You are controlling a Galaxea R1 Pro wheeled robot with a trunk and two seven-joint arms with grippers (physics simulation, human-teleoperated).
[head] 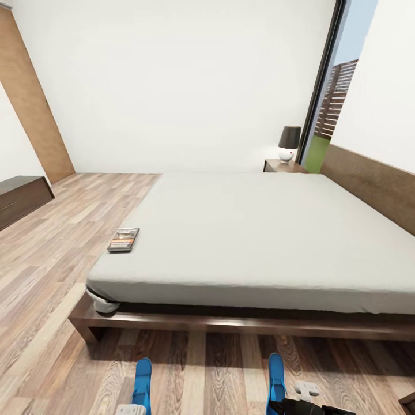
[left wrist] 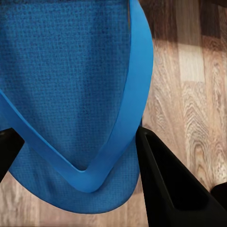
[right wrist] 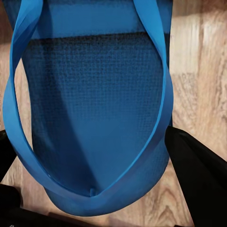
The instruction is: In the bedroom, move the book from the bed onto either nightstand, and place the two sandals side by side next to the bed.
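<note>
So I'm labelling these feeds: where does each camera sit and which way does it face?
Head view: high, looking forward and down over the bed, book and floor; gripper parts at the bottom edge.
Left wrist view: close above one sandal, dark fingers beside it.
Right wrist view: close above the other sandal.
Shared: both sandals, plank floor.

Setting: a home bedroom. Evidence: large low platform bed (head: 253, 242) with bare grey mattress, nightstand (head: 283, 166) carrying a lamp (head: 288, 143), wood-plank floor (head: 46, 253), probably a dresser (head: 20, 199) at left.

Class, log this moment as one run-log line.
left gripper: holds sandal | right gripper: holds other sandal | book: on bed
</note>
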